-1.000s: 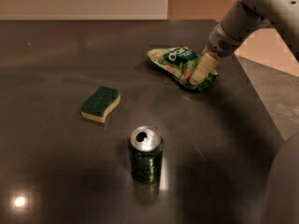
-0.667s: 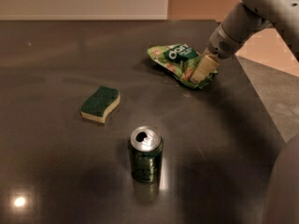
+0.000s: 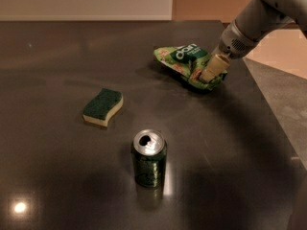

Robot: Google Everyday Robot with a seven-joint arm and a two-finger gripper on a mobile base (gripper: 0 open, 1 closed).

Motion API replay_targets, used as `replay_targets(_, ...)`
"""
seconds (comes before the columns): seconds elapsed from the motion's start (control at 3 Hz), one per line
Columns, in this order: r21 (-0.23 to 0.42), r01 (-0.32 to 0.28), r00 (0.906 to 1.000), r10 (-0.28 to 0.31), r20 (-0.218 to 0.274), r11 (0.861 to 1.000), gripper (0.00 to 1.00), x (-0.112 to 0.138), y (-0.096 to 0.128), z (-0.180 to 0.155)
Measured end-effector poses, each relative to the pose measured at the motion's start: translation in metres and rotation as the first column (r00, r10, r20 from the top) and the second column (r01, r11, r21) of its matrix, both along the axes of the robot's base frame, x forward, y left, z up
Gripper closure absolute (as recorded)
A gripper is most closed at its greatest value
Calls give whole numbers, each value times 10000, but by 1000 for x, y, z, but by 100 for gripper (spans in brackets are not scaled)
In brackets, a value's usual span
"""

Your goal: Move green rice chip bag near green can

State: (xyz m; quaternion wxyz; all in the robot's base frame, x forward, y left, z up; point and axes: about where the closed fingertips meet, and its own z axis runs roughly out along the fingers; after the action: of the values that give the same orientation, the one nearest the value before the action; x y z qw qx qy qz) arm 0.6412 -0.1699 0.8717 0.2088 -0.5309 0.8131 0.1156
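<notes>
Your gripper [image 3: 207, 75] sits at the far right of the bench [image 3: 57, 186], close to its right edge and coming down from the upper right. You can see one cream finger [image 3: 214, 66] lying across the right end of the green rice chip bag [image 3: 184, 60]. The crinkled foil bunches up on both sides of it, so the jaws look nearly closed, pinching that end of the bag. The rest of the bag extends toward the far edge, label up. The green can [image 3: 149, 158] stands upright near the middle of the front edge, well apart from the bag. A green-and-cream sponge [image 3: 102, 107] lies left of centre, between the can and the left edge.
</notes>
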Motion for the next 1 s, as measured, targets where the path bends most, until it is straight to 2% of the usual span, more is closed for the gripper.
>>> replay_targets(0.33,251,-426,9991,427,-56,9988,100,-27,7,20)
replay_targets(1.0,586,-1151,9912,1185,-589,9916,100,-106,17,39)
